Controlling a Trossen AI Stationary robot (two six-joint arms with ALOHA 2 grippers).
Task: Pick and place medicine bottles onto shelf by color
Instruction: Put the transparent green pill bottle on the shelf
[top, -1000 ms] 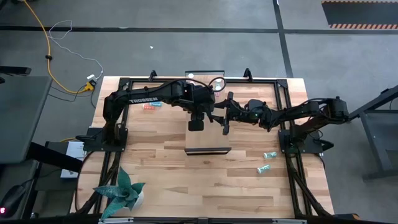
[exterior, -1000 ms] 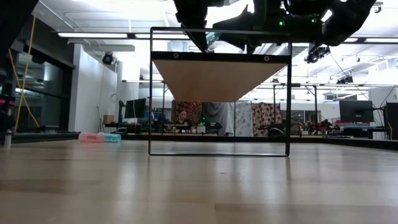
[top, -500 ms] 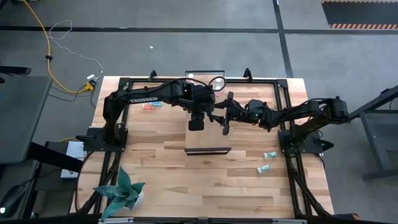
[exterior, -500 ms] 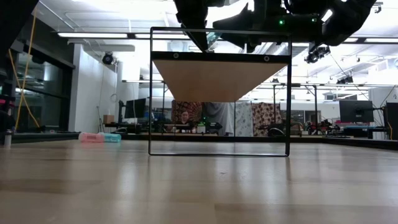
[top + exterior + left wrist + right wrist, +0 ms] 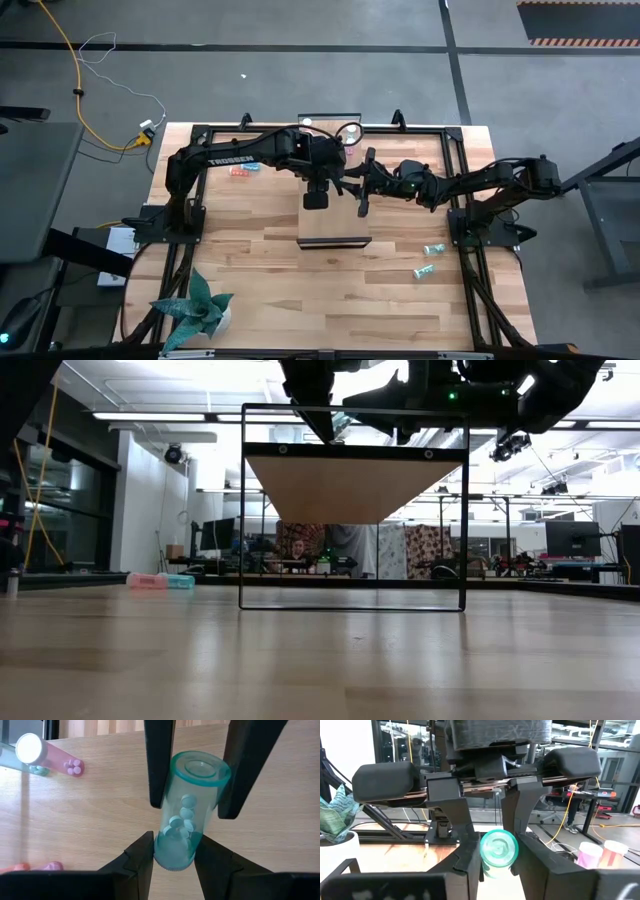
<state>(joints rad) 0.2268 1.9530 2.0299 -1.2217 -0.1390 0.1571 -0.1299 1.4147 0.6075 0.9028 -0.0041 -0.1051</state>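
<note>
While both arms meet high over the middle of the table [image 5: 300, 290], just above the shelf [image 5: 335, 232], the step in hand looks like a mid-air handover of one teal bottle [image 5: 187, 815]. The left gripper [image 5: 176, 851] is clamped on the bottle's capped end. The right gripper [image 5: 495, 857] presses on the other end, both sides appearing to touch the plastic, so the bottle looks held at both ends. Which arm is giving I cannot tell.

Next move, as I judge it: one gripper lets go cleanly while the other holds firm, then the bottle goes down onto the shelf with its colour group. The vial is tiny and tilted, so an early release would drop it.

Counts:
- One shelf. Bottles show at the far end of the part of its top left uncovered in the high view.
- Nine bottles that I can make out.
- Four are teal: the held one, one on the shelf, plus two lying apart toward the table's near-right corner [image 5: 433, 248] [image 5: 425, 271].
- A pink bottle [image 5: 237, 172] and a blue bottle [image 5: 252, 170] lie touching toward the far-left corner.
- A second pink bottle [image 5: 590, 856] and a paler orange-pink bottle [image 5: 615, 851] stand upright side by side, apparently by the far edge.
- A third pink bottle is on the shelf beside the teal one.
- One potted plant [image 5: 195, 308] sits at the near-left corner.
</note>
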